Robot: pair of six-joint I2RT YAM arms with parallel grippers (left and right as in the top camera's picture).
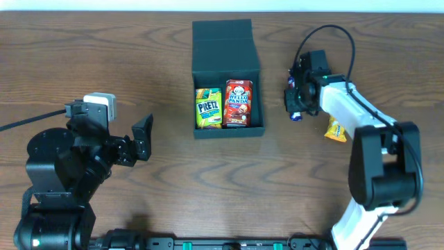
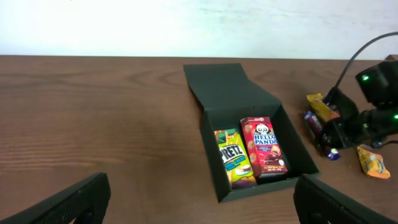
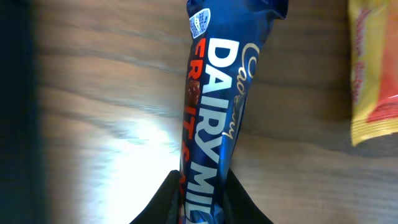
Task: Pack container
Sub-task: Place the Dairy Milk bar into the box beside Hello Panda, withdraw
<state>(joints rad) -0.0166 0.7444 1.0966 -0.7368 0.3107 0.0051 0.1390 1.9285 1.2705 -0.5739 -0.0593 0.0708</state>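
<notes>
The black container (image 1: pixel 198 117) stands open at table centre, its flap lid (image 1: pixel 224 40) folded back. Inside lie a green Pretz box (image 1: pixel 207 107) and a red Hello Panda box (image 1: pixel 237 102); all show in the left wrist view too, the container (image 2: pixel 214 162) included. My right gripper (image 3: pixel 202 199) is shut on a blue Dairy Milk bar (image 3: pixel 221 106), right of the container (image 1: pixel 297 104). My left gripper (image 1: pixel 142 137) is open and empty, left of the container.
A yellow snack packet (image 1: pixel 336 130) lies on the table just right of the right gripper; it also shows in the right wrist view (image 3: pixel 373 68). Another yellow packet (image 2: pixel 320 106) lies near the right arm. The right arm's cable loops above it.
</notes>
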